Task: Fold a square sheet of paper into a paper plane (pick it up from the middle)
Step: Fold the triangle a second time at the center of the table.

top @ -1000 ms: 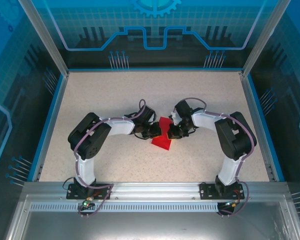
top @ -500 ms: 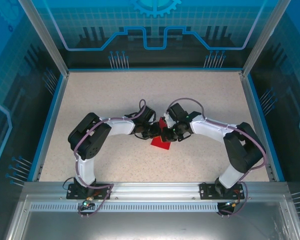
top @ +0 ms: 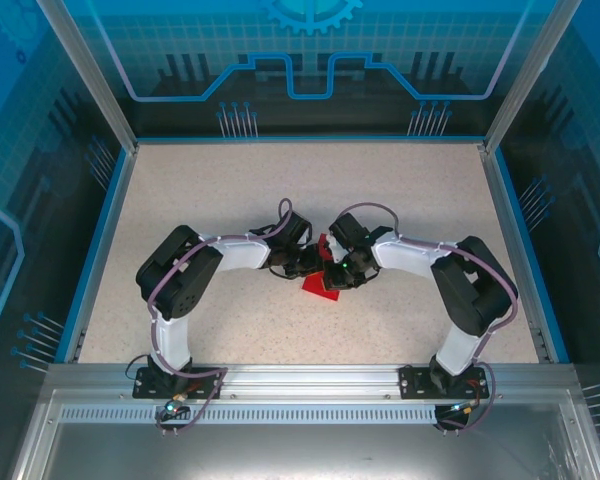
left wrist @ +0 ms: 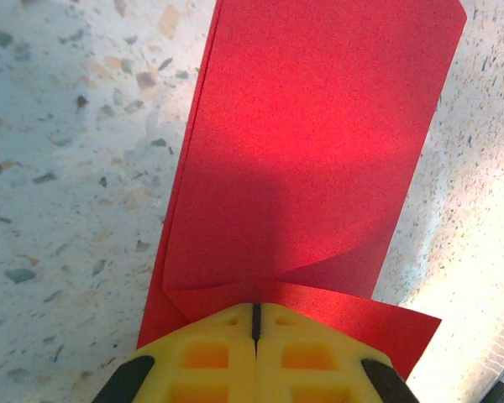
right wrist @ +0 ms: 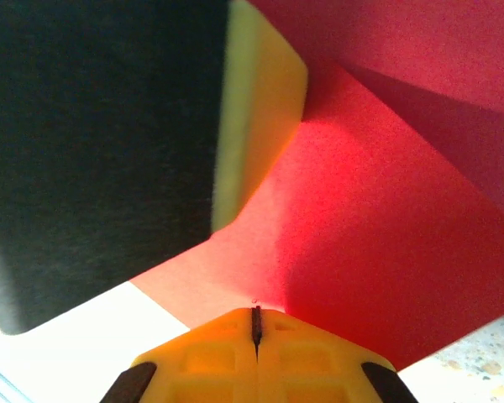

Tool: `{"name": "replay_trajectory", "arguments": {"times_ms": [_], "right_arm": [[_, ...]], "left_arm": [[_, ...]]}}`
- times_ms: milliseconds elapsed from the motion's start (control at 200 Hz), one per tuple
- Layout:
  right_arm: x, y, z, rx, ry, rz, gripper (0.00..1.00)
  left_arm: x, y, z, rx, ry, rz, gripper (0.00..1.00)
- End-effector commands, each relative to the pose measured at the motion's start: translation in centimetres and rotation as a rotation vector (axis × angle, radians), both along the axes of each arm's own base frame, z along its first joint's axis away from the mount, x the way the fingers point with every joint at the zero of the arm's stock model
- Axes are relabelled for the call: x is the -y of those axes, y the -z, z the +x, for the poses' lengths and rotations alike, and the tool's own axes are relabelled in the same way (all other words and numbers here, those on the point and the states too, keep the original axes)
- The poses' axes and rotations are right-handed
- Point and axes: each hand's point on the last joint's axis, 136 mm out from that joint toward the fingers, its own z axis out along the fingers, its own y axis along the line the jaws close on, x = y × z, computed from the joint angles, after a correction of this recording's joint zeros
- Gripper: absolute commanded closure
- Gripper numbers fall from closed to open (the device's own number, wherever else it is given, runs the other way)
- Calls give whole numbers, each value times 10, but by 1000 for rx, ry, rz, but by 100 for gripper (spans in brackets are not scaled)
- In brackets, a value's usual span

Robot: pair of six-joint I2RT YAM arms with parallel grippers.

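Red, folded narrow, flat on the speckled surface (left wrist: 67,168): square sheet of paper (left wrist: 311,151). Swings right gripper (right wrist: 255,312) in close beside left gripper (left wrist: 255,306); presses with both jaws shut, probably creasing.

The top external camera looked steeply down on the table (top: 200,200) from high above the square sheet of paper (top: 320,286), back on its near side and well away. Both wrist cameras faced that sheet from very near, left and right of it. All three views shared it.
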Motion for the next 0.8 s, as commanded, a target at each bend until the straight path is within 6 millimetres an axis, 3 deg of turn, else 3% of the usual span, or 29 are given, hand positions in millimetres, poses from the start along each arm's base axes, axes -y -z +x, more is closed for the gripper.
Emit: {"name": "replay_trajectory", "arguments": {"times_ms": [0, 640, 795], "right_arm": [[4, 9, -7, -22, -9, -47, 98], [16, 25, -12, -56, -13, -98, 99], [16, 19, -11, -45, -15, -89, 99]], "left_arm": [[-27, 43, -26, -130, -39, 163, 96], [-33, 50, -30, -147, -53, 188, 96], [-34, 51, -31, -151, -53, 194, 96]]}}
